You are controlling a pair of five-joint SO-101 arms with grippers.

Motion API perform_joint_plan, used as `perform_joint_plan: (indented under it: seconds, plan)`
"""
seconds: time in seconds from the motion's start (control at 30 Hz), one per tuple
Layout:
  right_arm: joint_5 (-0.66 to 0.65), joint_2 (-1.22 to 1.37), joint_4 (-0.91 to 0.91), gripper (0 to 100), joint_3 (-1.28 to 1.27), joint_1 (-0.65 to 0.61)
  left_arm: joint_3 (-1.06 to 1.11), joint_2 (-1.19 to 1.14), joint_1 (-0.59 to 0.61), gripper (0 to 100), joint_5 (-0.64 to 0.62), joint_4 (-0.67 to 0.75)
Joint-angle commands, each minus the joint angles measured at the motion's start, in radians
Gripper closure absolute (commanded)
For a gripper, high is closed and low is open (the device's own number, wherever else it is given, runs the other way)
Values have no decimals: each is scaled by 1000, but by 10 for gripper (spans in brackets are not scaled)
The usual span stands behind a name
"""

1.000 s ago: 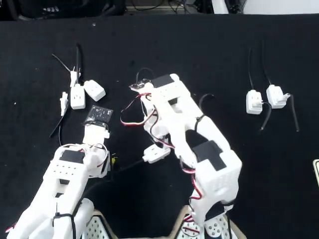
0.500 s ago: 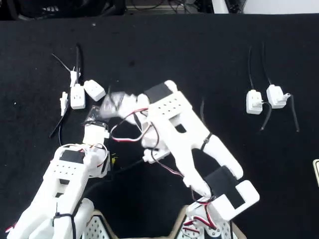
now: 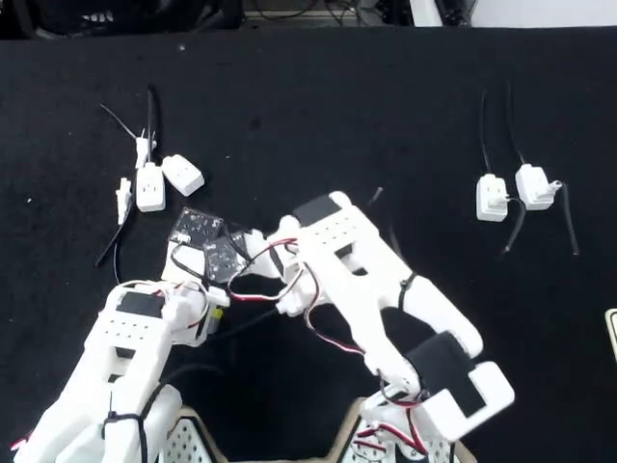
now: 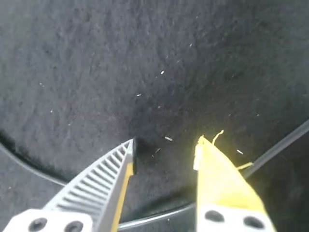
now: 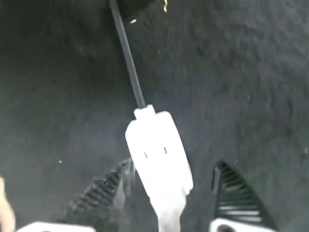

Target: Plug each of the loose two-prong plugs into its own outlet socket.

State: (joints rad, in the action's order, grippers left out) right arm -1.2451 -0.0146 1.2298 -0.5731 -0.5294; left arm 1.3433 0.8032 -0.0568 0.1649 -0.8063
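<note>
A white outlet socket (image 5: 158,157) with two slots and a black cable (image 5: 126,53) lies flat on the black mat. My right gripper (image 5: 175,165) is open just above it, one finger on each side. From above, this socket (image 3: 288,306) peeks out under the right arm's wrist (image 3: 289,253). My left gripper (image 4: 164,145) is open over the mat with a cable running across between its fingers; its yellow finger (image 3: 215,314) shows beside the cable. A socket (image 3: 149,186) and loose plugs (image 3: 183,175) sit at the back left. Two more white pieces (image 3: 492,198) lie at the back right.
Thin black cables (image 3: 116,246) trail from the back-left group toward the left arm. A cable (image 4: 277,151) crosses the mat close to the left gripper. The two arms stand close together at the front centre. The mat's far middle (image 3: 318,106) is bare.
The right arm has turned its gripper almost on the spot and opened it, so it now straddles the socket. The left arm has not moved.
</note>
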Motion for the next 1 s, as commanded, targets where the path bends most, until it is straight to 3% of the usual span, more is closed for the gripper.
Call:
perform_joint_plan:
  seconds: [0.0,0.37,0.5,0.67,0.97]
  plan:
    - [-31,5,-41,748,-104,9,-7,20,2,798,3,15]
    - [-20,-10,-72,750,-113,8,-10,20,12,798,-3,12]
    - [68,-81,-12,748,-30,20,-15,14,18,798,-3,6]
    - [69,-202,132,748,45,26,-44,20,122,798,-17,6]
    - [114,-246,135,747,41,31,-91,21,340,798,-207,15]
